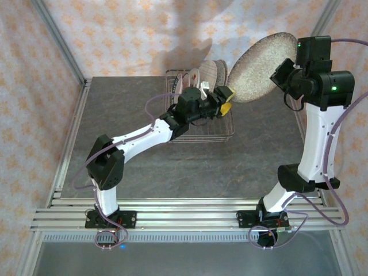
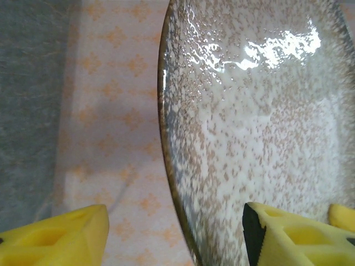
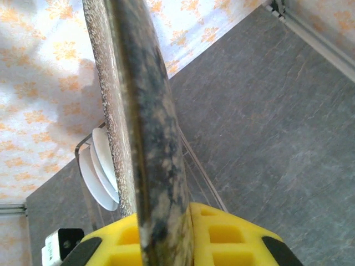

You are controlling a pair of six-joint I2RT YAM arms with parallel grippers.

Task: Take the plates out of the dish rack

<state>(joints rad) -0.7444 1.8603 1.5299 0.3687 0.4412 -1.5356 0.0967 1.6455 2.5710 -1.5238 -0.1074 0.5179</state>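
Top external view: on the left, the left arm reaches from its base across the grey table [image 1: 115, 115] toward the far middle. The left gripper [image 1: 223, 102] hangs above the dish rack [image 1: 213, 135], right at the lower edge of the raised speckled plate [image 1: 261, 66]. In the left wrist view its yellow fingers [image 2: 55, 238] stand spread, with the plate's dark rim between them. The left finger is clearly apart from the rim. The right one sits in front of the glossy, beige-flecked face, and I cannot tell whether it touches.

The dish rack sits on the table near the far wall, about the middle. Several plates [image 1: 202, 75] stand on edge in it, leaning in a row. In the right wrist view three white ones show behind the held plate, inside the rack's wires.

To the right and above the rack, the speckled plate is held in the air, tilted, its face turned toward the camera and its upper rim against the patterned wall. The right gripper [image 3: 163, 235] pinches it at the rim, a yellow pad pressed to each face. The right arm rises from its base at the near right edge.
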